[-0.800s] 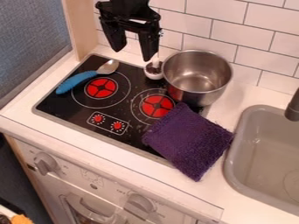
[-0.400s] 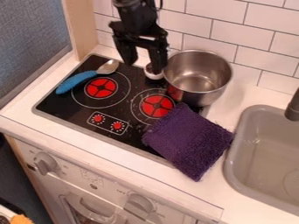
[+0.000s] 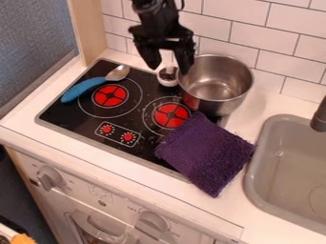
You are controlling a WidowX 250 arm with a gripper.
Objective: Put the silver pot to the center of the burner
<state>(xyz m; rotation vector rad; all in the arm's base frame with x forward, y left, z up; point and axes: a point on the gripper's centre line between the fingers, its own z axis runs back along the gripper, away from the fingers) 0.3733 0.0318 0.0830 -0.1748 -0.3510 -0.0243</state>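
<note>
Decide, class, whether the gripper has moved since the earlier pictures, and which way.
Yes. Judged against the fixed stovetop, the gripper has moved toward the view's right, so that it now hangs by the left rim of the silver pot.

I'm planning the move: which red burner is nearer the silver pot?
The round red right-hand burner, beside the purple cloth; the left burner is by the blue-handled metal spoon.

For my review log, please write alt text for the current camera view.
A silver pot sits at the stovetop's upper-right edge, off-center from the right red burner, with the open end effector by its left rim. A purple cloth lies below; a blue-handled spoon lies at left.
</note>
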